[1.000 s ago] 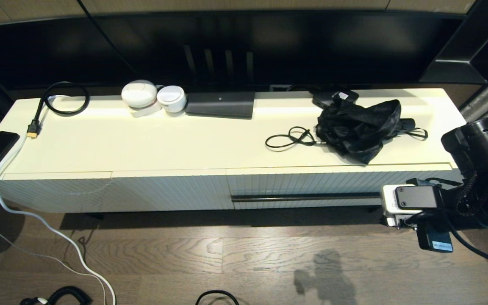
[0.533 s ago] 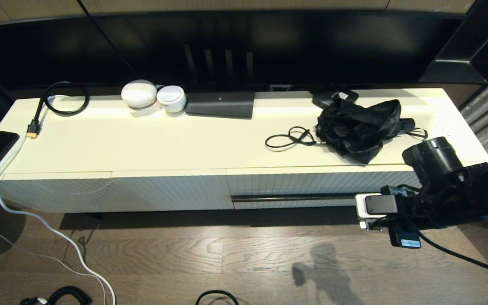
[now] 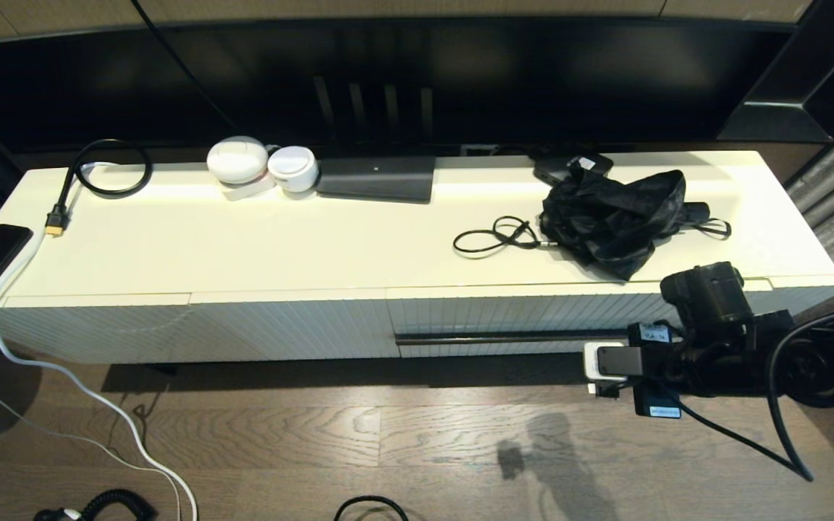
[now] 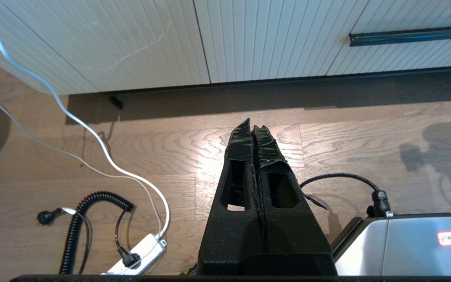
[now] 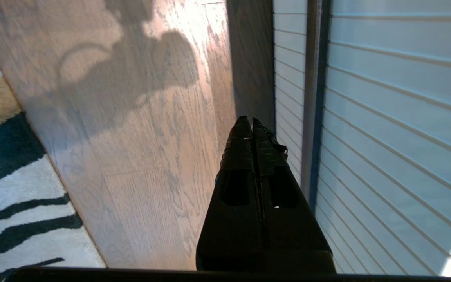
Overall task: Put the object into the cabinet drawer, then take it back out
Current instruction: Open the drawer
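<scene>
- Cabinet drawer: shut, at the cabinet front's right half.
- Right gripper: fingers pressed together, empty, just beside the black bar handle.
- Left gripper: fingers pressed together, over the floor.

The head view looks forward and down from above onto the whole cabinet top and the wood floor before it. The left wrist view looks down past the left gripper at the floor, facing the ribbed cabinet front from well back. The right wrist view sits close beside the cabinet drawer, looking along its black bar handle. All three views share that handle and the floor.
</scene>
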Controlling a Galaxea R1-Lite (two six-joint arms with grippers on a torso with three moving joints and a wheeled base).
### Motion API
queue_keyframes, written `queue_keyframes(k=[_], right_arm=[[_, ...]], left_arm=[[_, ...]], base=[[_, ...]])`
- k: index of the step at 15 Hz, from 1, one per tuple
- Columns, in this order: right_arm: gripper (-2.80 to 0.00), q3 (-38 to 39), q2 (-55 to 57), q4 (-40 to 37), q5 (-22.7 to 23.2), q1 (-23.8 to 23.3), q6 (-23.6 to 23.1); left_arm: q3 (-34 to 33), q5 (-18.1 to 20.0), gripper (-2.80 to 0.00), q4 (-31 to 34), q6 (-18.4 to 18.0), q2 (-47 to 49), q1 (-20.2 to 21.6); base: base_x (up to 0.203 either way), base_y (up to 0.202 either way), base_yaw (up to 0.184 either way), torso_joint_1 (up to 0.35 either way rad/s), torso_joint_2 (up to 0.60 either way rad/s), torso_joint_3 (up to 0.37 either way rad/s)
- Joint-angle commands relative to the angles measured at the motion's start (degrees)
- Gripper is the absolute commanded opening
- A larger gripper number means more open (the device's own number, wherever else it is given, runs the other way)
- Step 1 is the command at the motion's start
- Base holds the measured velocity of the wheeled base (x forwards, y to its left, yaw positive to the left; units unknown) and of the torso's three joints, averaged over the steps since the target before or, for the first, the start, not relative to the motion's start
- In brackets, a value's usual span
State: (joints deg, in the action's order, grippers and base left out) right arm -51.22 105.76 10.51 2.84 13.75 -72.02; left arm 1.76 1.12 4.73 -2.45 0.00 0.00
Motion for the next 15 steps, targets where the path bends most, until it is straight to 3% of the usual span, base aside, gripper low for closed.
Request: queue_keyframes(k=[1,11,13,15], right_arm=[[-2.80,0.9,0.2,0.4,0.1,0.2,-0.4],[-2.80,5.4,1.1,4.5,2.8,0.8,-0.9],[-2.80,7.7,0.4,3.0,5.4,0.5,-7.7],[-2.80,8.4,0.7,2.5,6.4,0.4,-9.1]], left_arm=[[0.0,0.0,-2.80,0.0,0.0,0.0,0.0],[0.0,0.0,-2.80,0.0,0.0,0.0,0.0],[0.0,0.0,-2.80,0.0,0.0,0.0,0.0],[0.0,0.0,-2.80,0.0,0.0,0.0,0.0]], base=[[0.000,0.000,0.000,0.000,0.00,0.000],[0.000,0.000,0.000,0.000,0.00,0.000],[0.000,0.000,0.000,0.000,0.00,0.000],[0.000,0.000,0.000,0.000,0.00,0.000]])
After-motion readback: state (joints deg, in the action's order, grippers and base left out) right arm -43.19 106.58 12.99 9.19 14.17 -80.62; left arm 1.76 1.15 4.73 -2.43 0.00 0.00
